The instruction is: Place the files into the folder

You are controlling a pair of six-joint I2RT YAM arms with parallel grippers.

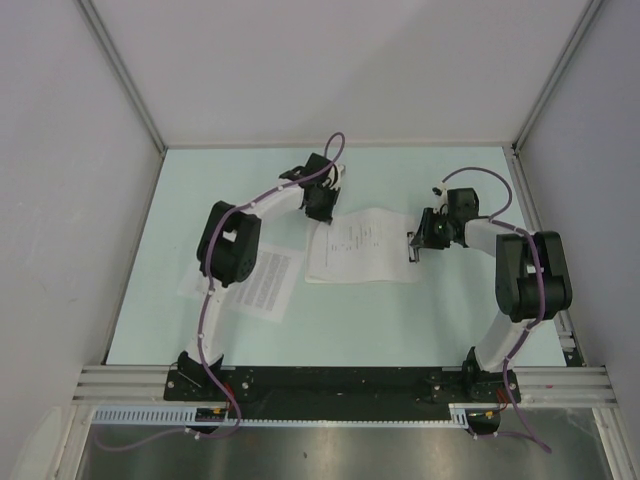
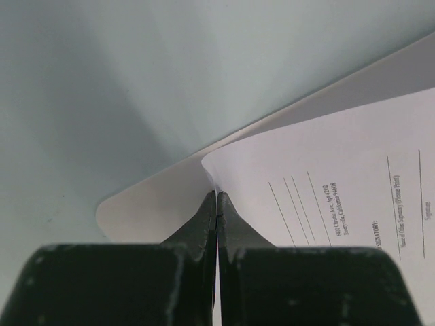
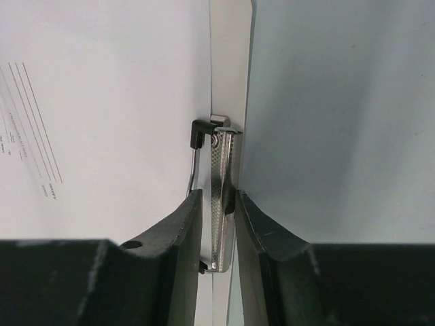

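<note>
One file, the sparser printed sheet (image 1: pixel 360 248), lies on the white folder (image 2: pixel 149 204) at the table's middle. My left gripper (image 2: pixel 217 193) is shut on this sheet's (image 2: pixel 326 156) far left corner, lifting it a little off the board. My right gripper (image 3: pixel 217 193) stands at the folder's right short edge (image 3: pixel 228 61), jaws closing, still a little open, astride the metal clip (image 3: pixel 223 176). In the top view this gripper (image 1: pixel 415 243) meets the clip (image 1: pixel 411 243) there. The other file, the densely lined sheet (image 1: pixel 262 280), lies flat at the left, partly under my left arm.
White enclosure walls (image 1: pixel 80 150) close in the pale green table (image 1: pixel 450 310) on three sides. An aluminium rail (image 1: pixel 340 380) with both arm bases runs along the near edge.
</note>
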